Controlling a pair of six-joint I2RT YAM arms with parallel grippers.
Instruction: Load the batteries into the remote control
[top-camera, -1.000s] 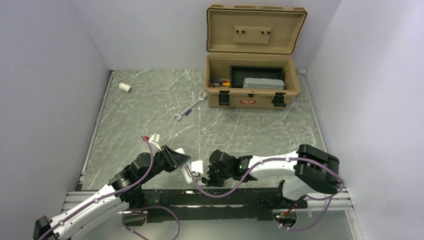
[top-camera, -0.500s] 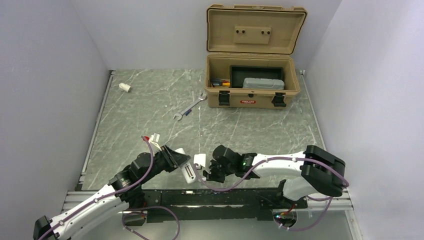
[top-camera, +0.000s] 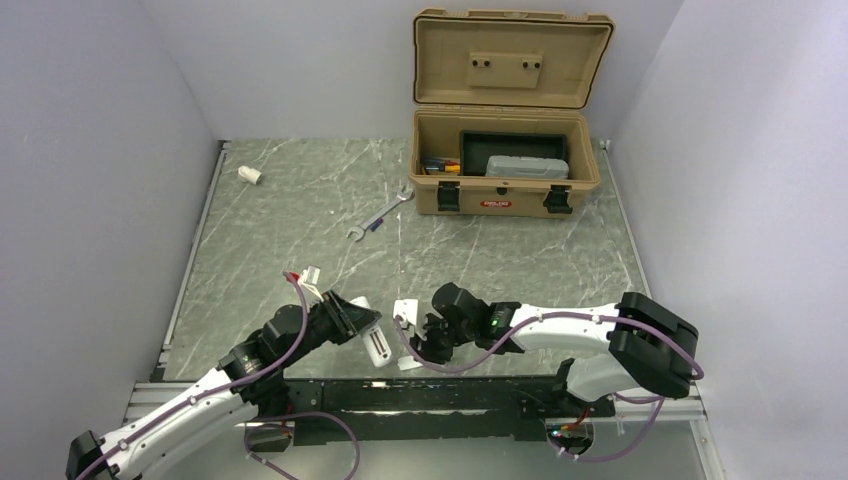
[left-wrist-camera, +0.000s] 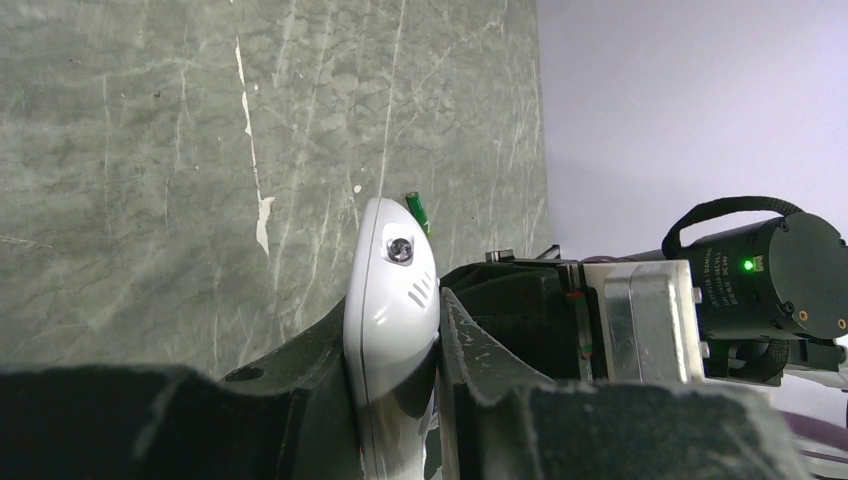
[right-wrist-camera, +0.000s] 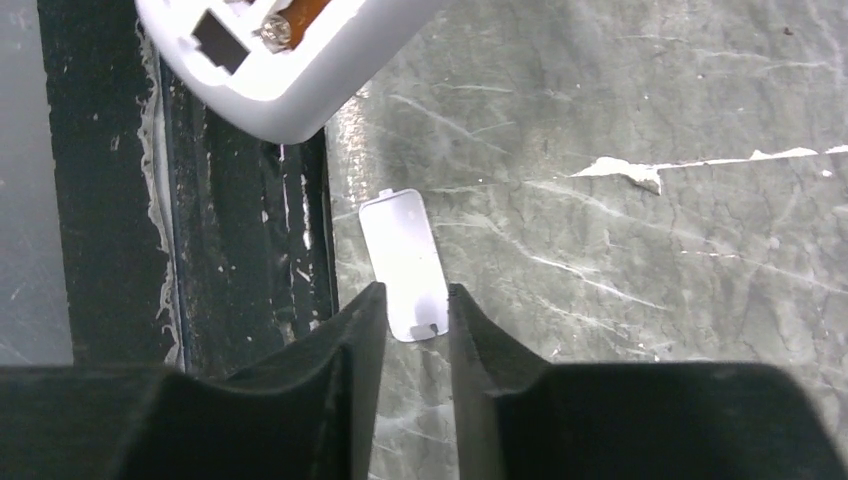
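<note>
My left gripper is shut on the white remote control, held on edge near the table's front edge. In the left wrist view the fingers clamp its rounded body. A green battery tip pokes out just beyond the remote; I cannot tell whether it sits in the remote. My right gripper hovers right of the remote, its jaws a narrow gap apart and empty. Below it a small white battery cover lies flat on the table. The remote's open compartment end shows a spring.
An open tan toolbox stands at the back right. A silver wrench lies in front of it. A stubby white cylinder lies at the back left. The black front rail runs beside the cover.
My right gripper has risen a little from the table. The white cover now shows lying by the front edge. My left arm has held still.
</note>
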